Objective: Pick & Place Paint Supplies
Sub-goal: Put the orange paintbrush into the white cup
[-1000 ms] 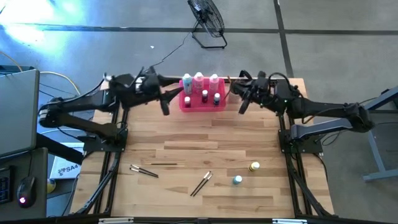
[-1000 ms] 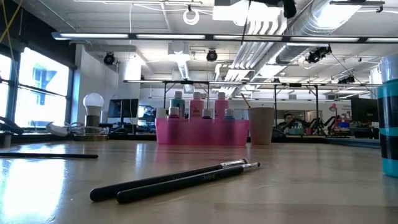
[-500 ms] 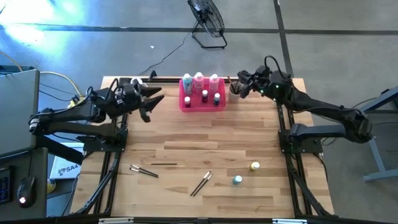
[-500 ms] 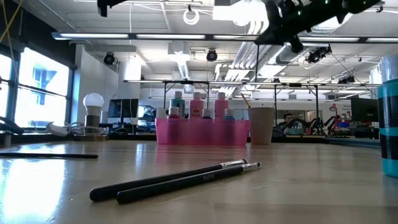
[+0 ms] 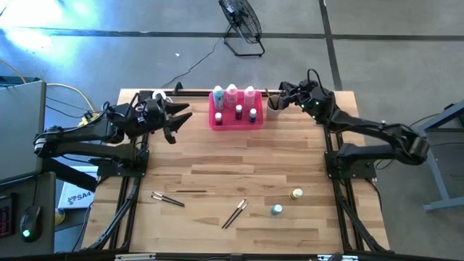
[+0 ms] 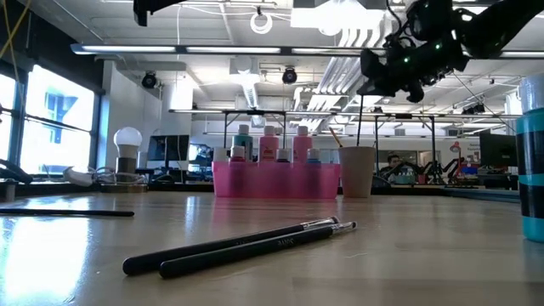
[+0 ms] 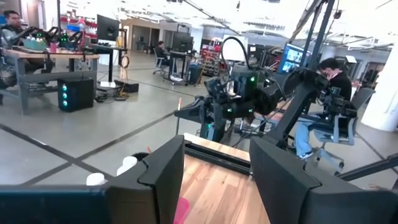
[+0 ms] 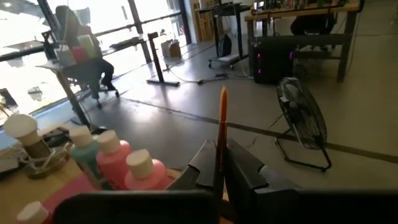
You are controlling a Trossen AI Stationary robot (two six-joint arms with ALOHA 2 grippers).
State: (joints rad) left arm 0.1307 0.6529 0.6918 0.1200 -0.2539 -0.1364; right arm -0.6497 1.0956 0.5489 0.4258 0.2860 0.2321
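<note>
Three tall bottles (image 5: 231, 93), two tiny loose bottles (image 5: 287, 202)

- We see a grey concrete floor (image 5: 377, 51) around the wooden table (image 5: 232, 167), with a black floor fan (image 5: 241, 22) behind it.
- We see ceiling ducts (image 6: 442, 21), large windows (image 6: 51, 119), a globe lamp (image 6: 127, 140), desks with monitors (image 7: 106, 28), and seated people (image 7: 329, 81).

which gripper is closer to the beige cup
Right. The right gripper hangs just above the cup at the tray's right end, shut on a paintbrush. The left gripper is open, off beyond the tray's far end.
</note>
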